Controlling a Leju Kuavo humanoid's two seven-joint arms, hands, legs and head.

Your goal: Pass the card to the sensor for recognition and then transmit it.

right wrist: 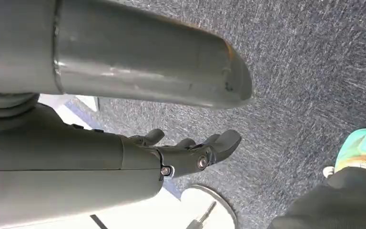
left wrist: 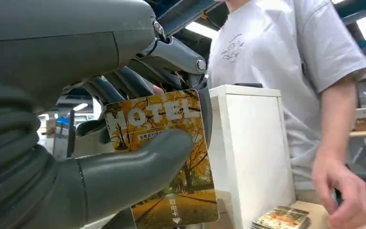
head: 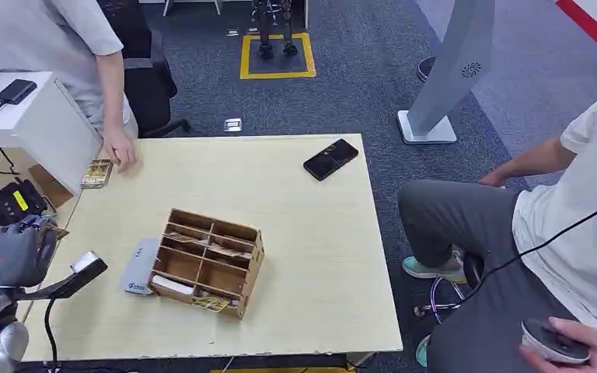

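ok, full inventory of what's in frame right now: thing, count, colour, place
table: 1, light wood, centre
wooden organiser: 1, brown, compartments, table's near left part
card reader: 1, grey-white, flat on the table, touching the organiser's left side
phone: 1, black, table's far right
card stack: 1, yellow-brown print, table's far left corner, by a person's hand
white box: 1, beyond the table's left edge
kiosk stand: 1, grey, on the carpet
hotel card: 1, autumn yellow, in the left hand
people: 2, one standing far left, one seated right
left hand: grey, pinches the hotel card
right hand: dark grey, hangs over the carpet, holds nothing
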